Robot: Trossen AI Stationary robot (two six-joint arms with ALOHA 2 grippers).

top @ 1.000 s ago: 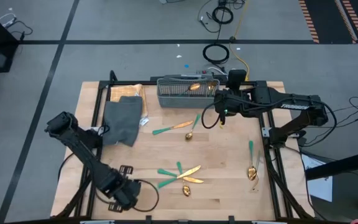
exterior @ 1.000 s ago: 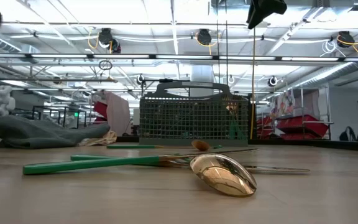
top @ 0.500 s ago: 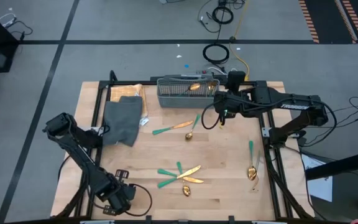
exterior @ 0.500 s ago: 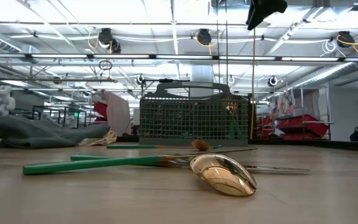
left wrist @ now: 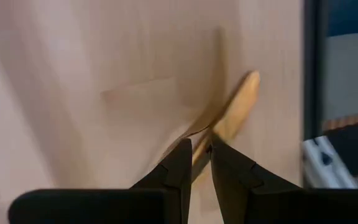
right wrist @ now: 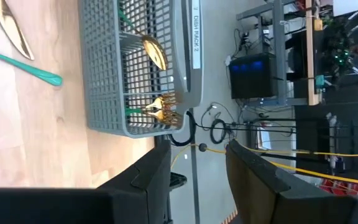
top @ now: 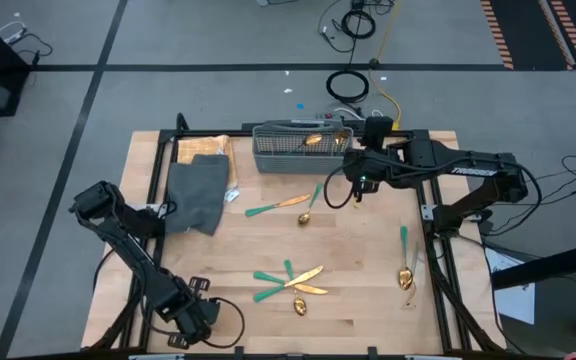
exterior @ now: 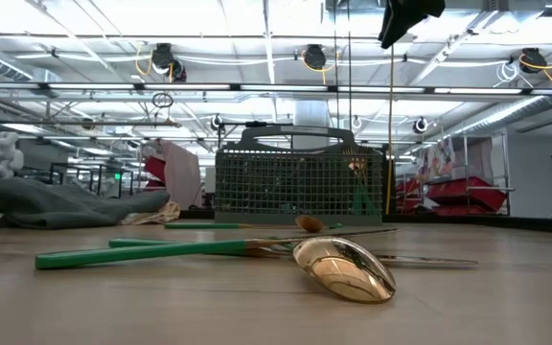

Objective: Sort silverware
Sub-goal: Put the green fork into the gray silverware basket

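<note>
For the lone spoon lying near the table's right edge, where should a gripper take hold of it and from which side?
Grip the spoon on its green handle, near the middle, coming straight down from above. It lies flat on the table, apart from the other pieces, with its gold bowl toward the front edge. The handle is slim and straight, so fingers set across it should close well; the rounded bowl would likely slip.

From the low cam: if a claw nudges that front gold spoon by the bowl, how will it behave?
The front spoon probably rocks or pivots rather than slides straight: it rests on its rounded bowl. The polished gold surface looks slippery, so a grip on the bowl may slip; the green handle seems safer. It looks stiff and light, and its handle lies among other utensils, so they may shift too.
</note>
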